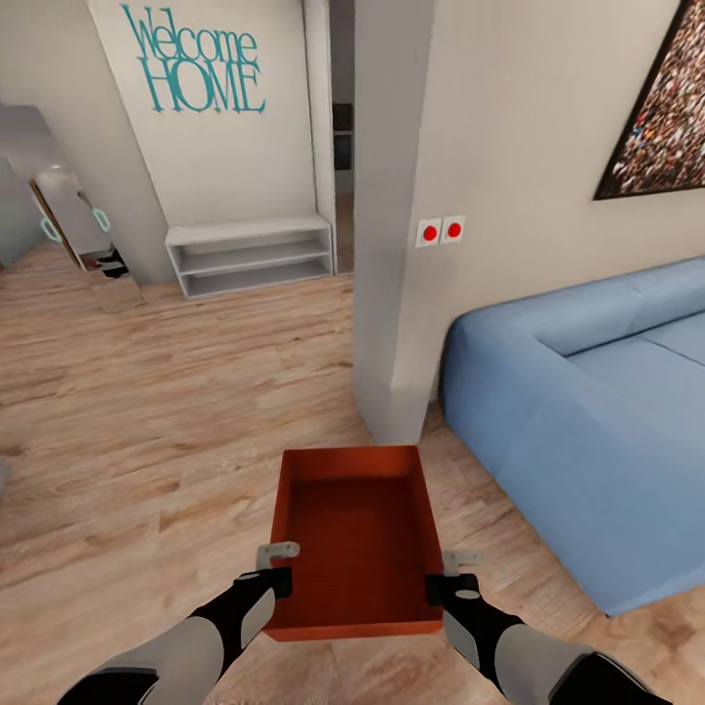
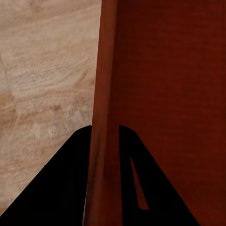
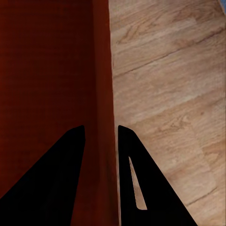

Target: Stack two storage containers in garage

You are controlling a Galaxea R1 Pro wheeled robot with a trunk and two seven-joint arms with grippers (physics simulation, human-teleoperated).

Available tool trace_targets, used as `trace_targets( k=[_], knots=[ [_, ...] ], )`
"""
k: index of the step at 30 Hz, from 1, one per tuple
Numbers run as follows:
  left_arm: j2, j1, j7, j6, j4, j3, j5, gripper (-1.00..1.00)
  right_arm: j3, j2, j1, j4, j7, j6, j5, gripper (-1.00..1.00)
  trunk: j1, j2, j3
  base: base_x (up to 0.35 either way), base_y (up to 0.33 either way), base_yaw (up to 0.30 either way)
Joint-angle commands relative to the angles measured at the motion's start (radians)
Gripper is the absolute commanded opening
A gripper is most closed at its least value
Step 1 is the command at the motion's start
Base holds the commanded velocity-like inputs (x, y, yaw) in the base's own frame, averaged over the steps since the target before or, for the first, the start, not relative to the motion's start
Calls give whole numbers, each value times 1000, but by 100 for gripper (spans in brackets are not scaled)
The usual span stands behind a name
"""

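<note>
Bin carried between both grippers, over the wood floor

Bin [image 1: 357,534] first: it hangs level in front of the robot, open top up, nothing inside it. The left gripper [image 1: 276,566] is clamped on its left long wall near the robot's end, one finger inside the rim and one outside. The right gripper [image 1: 448,573] pinches the right wall the same way, straight across from the other. In the left wrist view the red wall [image 2: 104,117] runs up between the two dark fingers [image 2: 66,183], held tight, with the ribbed inside of the bin on one side and planks on the other. The right wrist view shows the same grip on the opposite wall [image 3: 101,117].

Below it is the floor [image 1: 147,431], light wood planks, and the bin is off it. Just ahead of its far end stands a corner of pale wall [image 1: 392,245] with two red buttons [image 1: 440,231]. A blue sofa [image 1: 587,411] sits to the right, close by. Further back on the left is a low white shelf [image 1: 250,255] under teal "Welcome HOME" lettering [image 1: 201,64].
</note>
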Motion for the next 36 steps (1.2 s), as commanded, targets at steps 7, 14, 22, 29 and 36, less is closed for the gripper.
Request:
trace_targets(
  k=[7, 14, 22, 29, 36],
  knots=[
    [0, 0, 9, 5, 1, -17, 16, -100, -12, 0, -1, -30, 22, -1, 2, -100, 0, -1, -1, 0, 0, 300],
    [0, 0, 9, 5, 1, -18, 13, -100, -12, 0, -1, -30, 22, -1, 2, -100, 0, -1, -1, 0, 0, 300],
    [0, 0, 9, 5, 1, -17, 13, -100, -12, 0, -1, -30, 22, -1, 2, -100, 0, -1, -1, 0, 0, 300],
    [0, 0, 9, 5, 1, -17, 16, -100, -13, 0, -1, -30, 22, -1, 2, -100, 0, -1, -1, 0, 0, 300],
    [0, 0, 9, 6, 1, -18, 16, -100, -12, 0, -1, -30, 22, -1, 2, -100, 0, -1, -1, 0, 0, 300]
  ],
)
